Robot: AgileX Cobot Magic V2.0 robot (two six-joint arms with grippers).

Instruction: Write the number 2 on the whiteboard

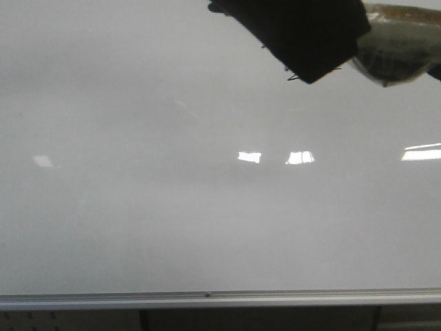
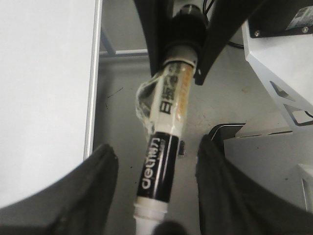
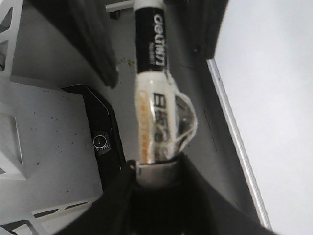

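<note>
The whiteboard (image 1: 207, 221) fills the front view, with a silver rail (image 1: 207, 298) along its lower edge. No number 2 shows on it. My right gripper (image 3: 156, 164) is shut on the taped white end of a white-and-black marker pen (image 3: 154, 112). The pen's black part points at my left gripper (image 2: 157, 147), which is open with one finger on each side of the pen (image 2: 164, 147), apart from it. In the front view a black finger (image 1: 296, 34) and the taped pen body (image 1: 396, 48) hang over the board's top right. The pen's tip is hidden.
Bright light reflections (image 1: 300, 157) lie on the board. The board's edge also shows in the left wrist view (image 2: 44, 98) and the right wrist view (image 3: 274, 88). White metal brackets (image 2: 279, 63) and a black device (image 3: 105, 142) sit on the grey surface beside the board.
</note>
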